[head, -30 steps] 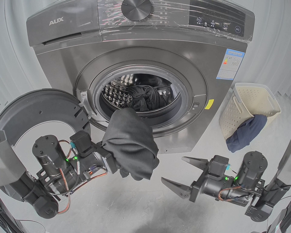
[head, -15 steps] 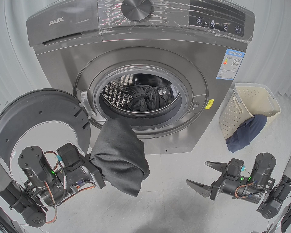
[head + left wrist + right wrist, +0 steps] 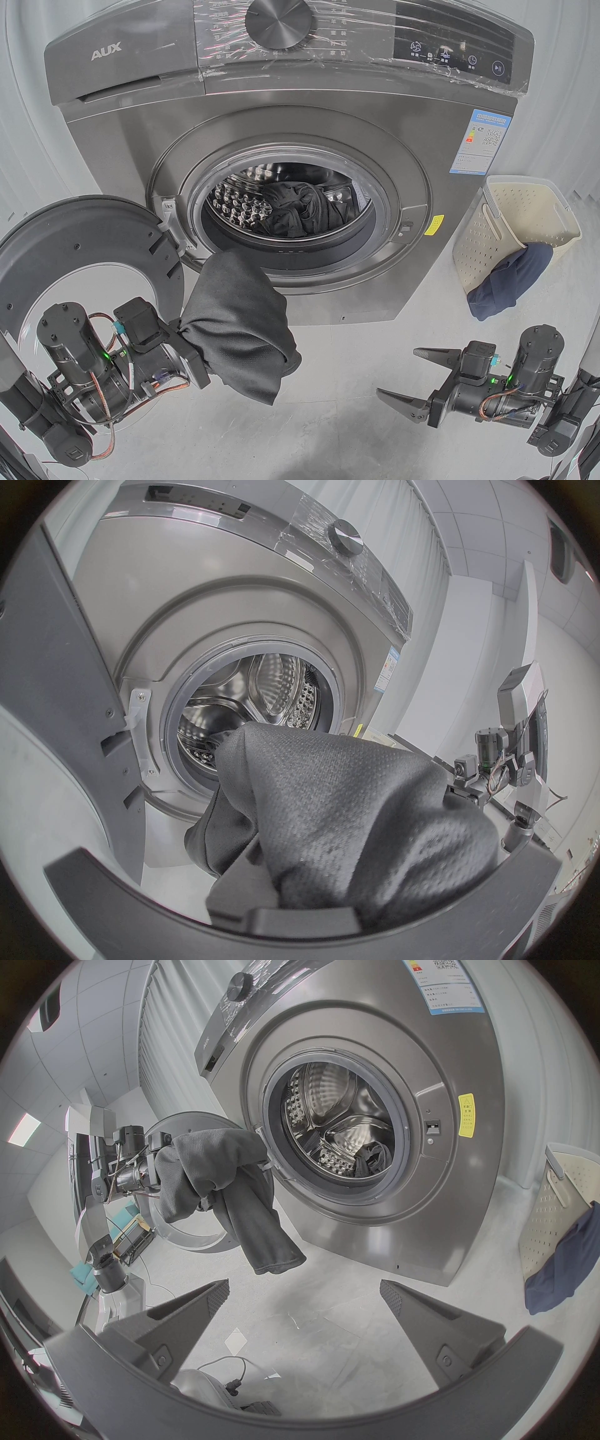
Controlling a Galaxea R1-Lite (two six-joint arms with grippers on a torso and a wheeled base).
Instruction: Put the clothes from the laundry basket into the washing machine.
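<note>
The grey washing machine (image 3: pixel 350 125) stands with its round door (image 3: pixel 81 250) swung open to the left. Black clothes (image 3: pixel 300 209) lie inside the drum. My left gripper (image 3: pixel 194 350) is low and left of the opening, shut on a dark grey garment (image 3: pixel 234 325) that drapes over it and hides its fingers; the same garment (image 3: pixel 350 817) hangs below the drum mouth (image 3: pixel 250 711). My right gripper (image 3: pixel 397 374) hangs open and holds nothing, low at the right above the floor. A cream laundry basket (image 3: pixel 531 206) right of the machine has a blue garment (image 3: pixel 509 281) spilling over its front.
Bare grey floor (image 3: pixel 350 350) lies between the two arms in front of the machine. The open door takes up the room at the left. The basket (image 3: pixel 556 1210) and its blue garment (image 3: pixel 562 1266) lie close to the machine's right side.
My left arm drew back slightly from the drum opening with the grey garment. My right arm pulled back to the right. The head view shifted slightly.
</note>
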